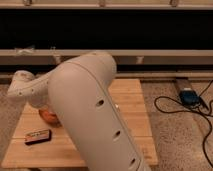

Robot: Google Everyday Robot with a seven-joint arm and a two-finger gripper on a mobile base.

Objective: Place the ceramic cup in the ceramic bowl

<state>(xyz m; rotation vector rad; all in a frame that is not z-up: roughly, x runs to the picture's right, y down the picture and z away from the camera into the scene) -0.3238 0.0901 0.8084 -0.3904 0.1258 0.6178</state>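
Observation:
The ceramic bowl [48,116] is orange and only a sliver of it shows at the left of the wooden table [131,102], below my white arm [90,110]. The arm fills the middle of the camera view and its elbow joint [21,89] reaches out to the left over the bowl. My gripper is hidden behind the arm, somewhere near the bowl. The ceramic cup is hidden from view.
A small dark flat bar with an orange label [38,136] lies on the table's front left. A blue device [189,96] and black cables [175,107] lie on the speckled floor to the right. A dark wall with rails runs behind the table.

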